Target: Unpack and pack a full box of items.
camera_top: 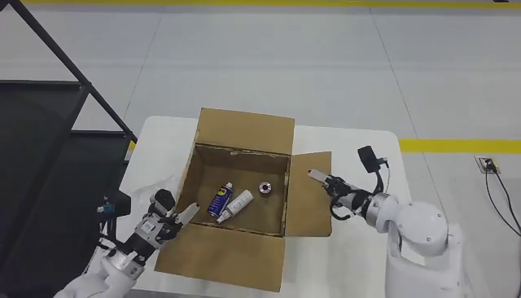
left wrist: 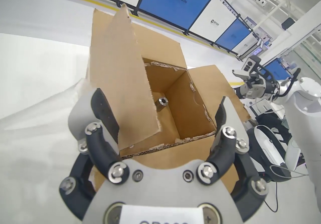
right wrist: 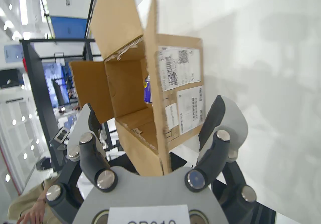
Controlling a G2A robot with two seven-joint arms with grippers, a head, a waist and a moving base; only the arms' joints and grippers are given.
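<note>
Box (camera_top: pixel 240 192) sits in the middle of the white desk (camera_top: pixel 358 147), with its top open and its four flaps spread out. On its bottom you can see a blue spray can (camera_top: pixel 221 199), a white tube (camera_top: pixel 238 206) just beside it, and a small round metal part (camera_top: pixel 264 187) a little apart from them. Your left gripper (camera_top: pixel 189 211) is at the box's left side, with its fingers wide apart and nothing in them. The left flap (left wrist: pixel 117 59) stands up right in front of it, close to one finger; you cannot tell if they touch. Your right gripper (camera_top: pixel 317 176) is at the box's right side, also spread wide and holding nothing. The thin edge of the right flap (right wrist: pixel 151 59) runs up between its two fingers. The front flap (camera_top: pixel 224 257) lies flat and reaches toward the desk's near edge. The back flap (camera_top: pixel 246 129) leans away. Most of the open room is on the desk to the right of the box. A black rack (camera_top: pixel 41 151) stands close by on the left.
</note>
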